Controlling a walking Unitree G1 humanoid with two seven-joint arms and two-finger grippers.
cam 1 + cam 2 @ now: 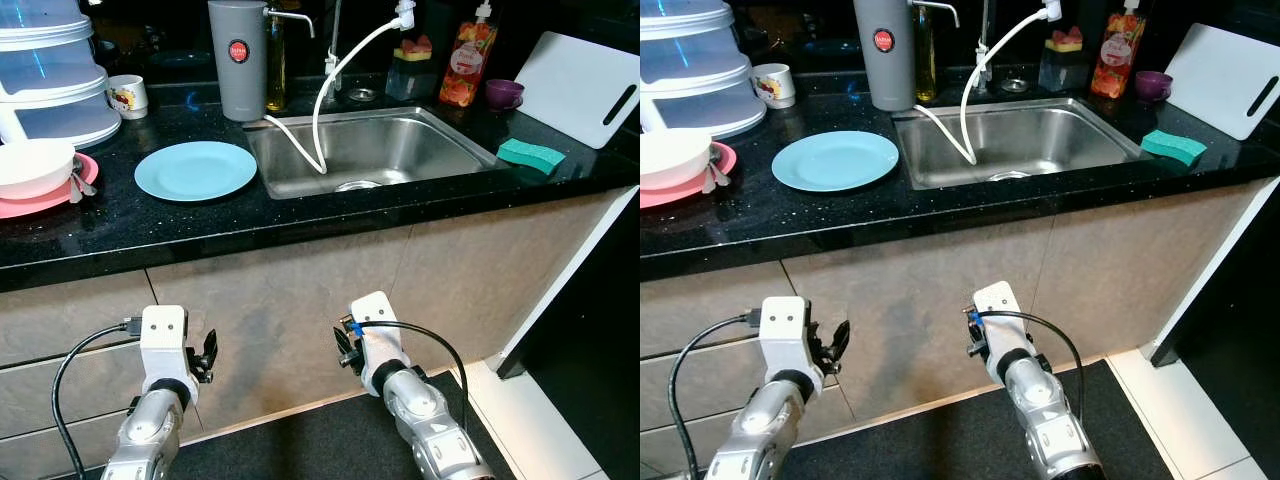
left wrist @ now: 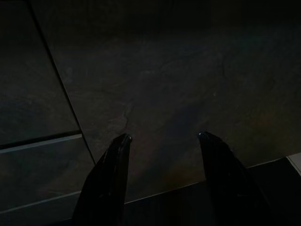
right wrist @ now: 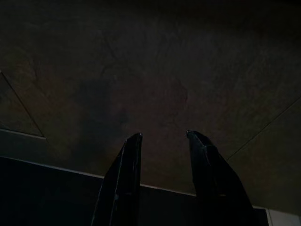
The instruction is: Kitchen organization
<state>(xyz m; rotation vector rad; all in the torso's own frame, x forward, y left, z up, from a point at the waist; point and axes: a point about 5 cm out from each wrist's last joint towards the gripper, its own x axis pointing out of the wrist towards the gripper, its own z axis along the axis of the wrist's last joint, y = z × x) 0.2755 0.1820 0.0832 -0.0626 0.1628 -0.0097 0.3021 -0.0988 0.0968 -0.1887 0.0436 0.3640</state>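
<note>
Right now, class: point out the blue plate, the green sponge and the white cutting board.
blue plate point(image 1: 195, 170), left eye view, centre of its flat face.
green sponge point(image 1: 531, 155), left eye view, middle of its top.
white cutting board point(image 1: 575, 85), left eye view, middle of its face.

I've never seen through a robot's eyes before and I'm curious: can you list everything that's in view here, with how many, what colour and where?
Plate: one, light blue, on the black counter left of the sink.
Sink: one, steel, set in the counter; a white hose hangs into it.
Bowl: one, white, on a pink plate at far left.
Stacked containers: translucent, behind the bowl.
Mug: one, white with a picture, beside the containers.
Canister: one, grey, tall, behind the sink's left corner.
Sponge: one, green, right of the sink.
Soap bottle: one, orange-red, behind the sink.
Cup: one, purple, beside the bottle.
Cutting board: one, white, far right.
Left gripper: black fingers apart, low before the cabinet.
Right gripper: the same.
</note>
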